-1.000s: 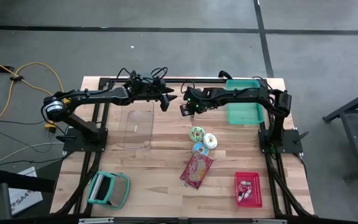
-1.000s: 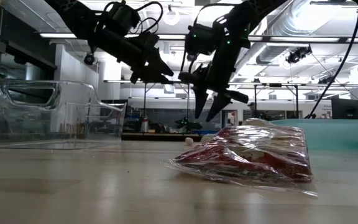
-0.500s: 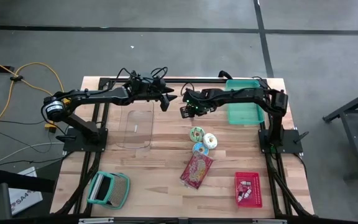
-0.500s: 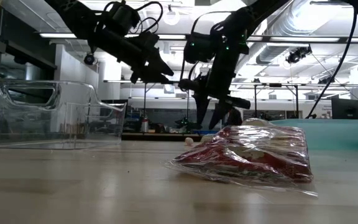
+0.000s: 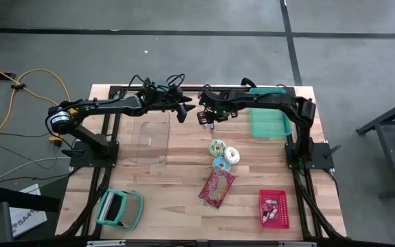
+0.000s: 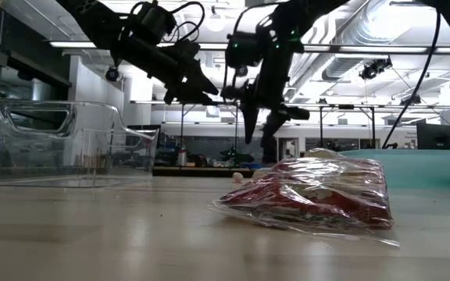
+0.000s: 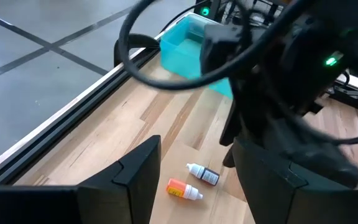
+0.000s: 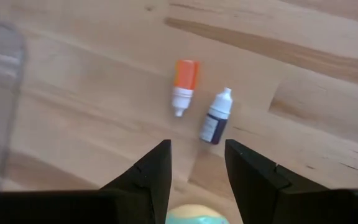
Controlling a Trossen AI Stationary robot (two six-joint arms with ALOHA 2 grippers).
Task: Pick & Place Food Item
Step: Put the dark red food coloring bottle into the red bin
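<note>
- Nothing picked yet: food packet [image 5: 217, 188] lies flat mid-table, clear bin [image 5: 151, 140] w/ nothing visible inside.
- Right gripper [image 5: 206, 118], fingers spread, holding nothing, hangs above two small bottles [image 8: 201, 106], well apart from packet.
- Left gripper [image 5: 184, 108] spread, holding nothing, raised near back edge.

Both arms reached inward above the table's far side, the left gripper [image 5: 182, 110] and right gripper [image 5: 207, 121] each with fingers parted.

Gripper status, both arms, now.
Left gripper: open, holding nothing.
Right gripper: open, holding nothing, above two small bottles.
</note>
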